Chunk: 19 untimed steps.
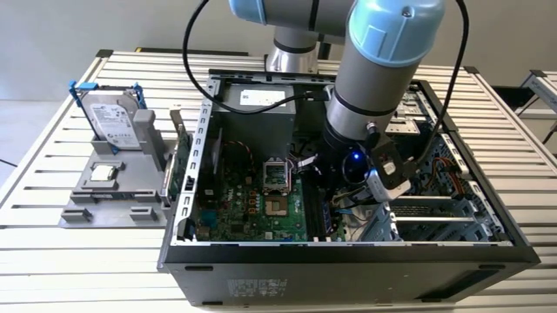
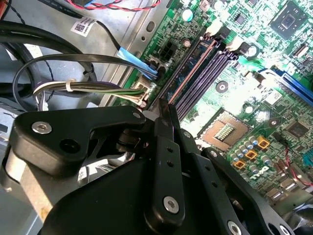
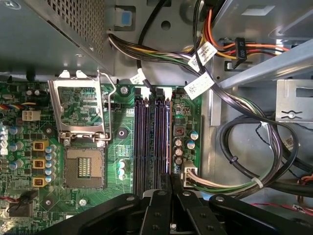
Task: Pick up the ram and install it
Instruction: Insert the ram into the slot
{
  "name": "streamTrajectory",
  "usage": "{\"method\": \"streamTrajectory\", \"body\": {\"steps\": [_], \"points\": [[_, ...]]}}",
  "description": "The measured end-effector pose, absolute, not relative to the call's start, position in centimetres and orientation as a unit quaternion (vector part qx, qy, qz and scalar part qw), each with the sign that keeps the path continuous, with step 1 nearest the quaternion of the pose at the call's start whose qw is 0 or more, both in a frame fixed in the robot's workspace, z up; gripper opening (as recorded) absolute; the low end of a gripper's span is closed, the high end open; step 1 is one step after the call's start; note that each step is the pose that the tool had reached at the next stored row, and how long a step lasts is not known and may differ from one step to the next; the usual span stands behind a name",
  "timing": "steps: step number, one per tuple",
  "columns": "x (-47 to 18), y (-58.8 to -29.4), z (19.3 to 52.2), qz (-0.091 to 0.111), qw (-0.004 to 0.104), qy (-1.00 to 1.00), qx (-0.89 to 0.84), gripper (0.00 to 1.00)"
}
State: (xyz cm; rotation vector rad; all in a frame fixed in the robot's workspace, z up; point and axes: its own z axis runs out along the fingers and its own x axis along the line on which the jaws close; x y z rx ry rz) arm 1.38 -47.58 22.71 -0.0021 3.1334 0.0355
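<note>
1. Closest to us in both wrist views, the black gripper [image 3: 171,179] [image 2: 164,105] has its two fingers [image 3: 161,196] drawn together, with no gap between the tips.
2. The tips sit at one end of the row of memory slots [image 3: 152,139] on the green motherboard [image 3: 122,147].
3. In the second wrist view we see the ram [image 2: 188,66] as a thin blue strip standing on edge in the outermost slot, the one on the cable side, running away from the fingertips. We cannot tell whether the tips pinch its edge or only rest against it.
4. Just beside that slot, a white connector takes a tied bundle of cables [image 3: 244,182].
5. On the other side of the slots lies the open processor socket [image 3: 85,169], its metal frame [image 3: 80,107] swung up.
6. Beyond the socket we see the perforated grey power supply [image 3: 49,34].
7. In the exterior view the arm [image 1: 383,85] reaches down into the open computer case [image 1: 348,261], which lies on a slatted table [image 1: 52,261].
8. Well apart, toward the exterior view's left, a grey holder [image 1: 78,215] carries a hard drive [image 1: 113,120] standing upright and a small square processor chip [image 1: 104,173] lying flat.
</note>
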Motion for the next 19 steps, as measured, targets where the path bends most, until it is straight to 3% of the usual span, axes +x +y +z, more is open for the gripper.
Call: {"method": "streamTrajectory", "body": {"steps": [19], "points": [[1.57,-47.62,22.38,0.012,0.003,1.0,0.009,0.0]]}}
